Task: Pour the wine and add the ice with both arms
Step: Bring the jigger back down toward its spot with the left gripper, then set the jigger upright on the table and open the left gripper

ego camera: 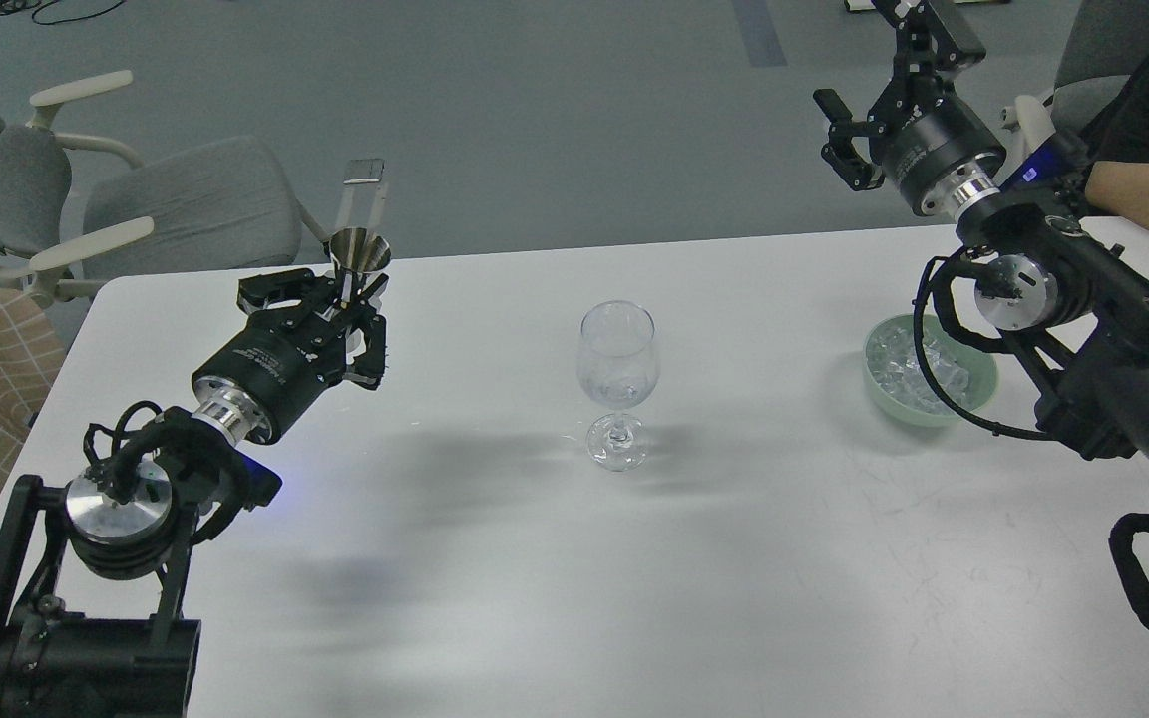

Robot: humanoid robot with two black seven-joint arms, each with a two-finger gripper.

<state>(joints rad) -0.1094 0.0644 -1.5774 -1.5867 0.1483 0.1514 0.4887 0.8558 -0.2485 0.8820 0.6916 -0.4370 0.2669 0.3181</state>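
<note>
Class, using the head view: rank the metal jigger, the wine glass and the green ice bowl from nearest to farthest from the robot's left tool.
1. Metal jigger: right at the left tool, far left.
2. Wine glass: table centre.
3. Green ice bowl: far right, under the right arm.

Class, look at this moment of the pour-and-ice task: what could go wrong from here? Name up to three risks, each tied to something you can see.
1. The left claw is at the metal jigger near the table's far edge; a nudge could tip it off.
2. The wine glass stands tall on a narrow foot between both arms; a sweep could topple it.
3. The right arm's cable hangs over the ice bowl and might snag it.
</note>
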